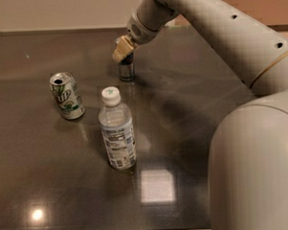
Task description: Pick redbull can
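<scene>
Beige hand (123, 48) over redbull can (126, 70), grip: cannot tell | green-white can (66, 95) reads "UP" | bottle (117, 132) label unreadable

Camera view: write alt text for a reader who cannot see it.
The robot arm's pincer is at the top of the redbull can, which stands upright towards the far side of a dark table. Nearer the camera stand a clear bottle with a white cap and, left of it in the picture, a white-and-green can.
</scene>
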`<action>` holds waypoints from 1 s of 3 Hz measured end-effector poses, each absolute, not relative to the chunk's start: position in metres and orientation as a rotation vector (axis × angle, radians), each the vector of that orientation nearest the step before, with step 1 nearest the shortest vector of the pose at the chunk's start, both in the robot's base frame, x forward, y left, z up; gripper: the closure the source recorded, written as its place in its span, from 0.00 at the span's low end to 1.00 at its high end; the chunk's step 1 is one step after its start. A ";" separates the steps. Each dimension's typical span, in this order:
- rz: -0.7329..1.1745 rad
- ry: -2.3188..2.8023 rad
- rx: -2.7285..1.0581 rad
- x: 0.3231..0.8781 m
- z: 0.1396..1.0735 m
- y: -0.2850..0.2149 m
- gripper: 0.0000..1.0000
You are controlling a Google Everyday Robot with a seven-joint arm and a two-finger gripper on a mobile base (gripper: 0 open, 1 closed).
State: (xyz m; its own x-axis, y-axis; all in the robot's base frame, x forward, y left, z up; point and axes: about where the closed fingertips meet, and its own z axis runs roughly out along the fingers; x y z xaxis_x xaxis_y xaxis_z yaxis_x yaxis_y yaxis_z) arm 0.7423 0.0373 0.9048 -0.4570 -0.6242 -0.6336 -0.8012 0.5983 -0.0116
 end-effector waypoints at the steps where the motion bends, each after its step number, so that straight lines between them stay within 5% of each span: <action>1: 0.367 2.230 -1.155 0.741 0.904 0.034 0.63; 3: 0.381 2.148 -1.343 0.709 0.932 0.015 1.00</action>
State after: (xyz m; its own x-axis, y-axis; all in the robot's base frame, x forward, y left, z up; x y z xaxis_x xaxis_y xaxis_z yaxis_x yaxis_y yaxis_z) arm 0.7092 0.0154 0.9317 -0.3318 -0.7256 -0.6028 -0.8888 0.4547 -0.0581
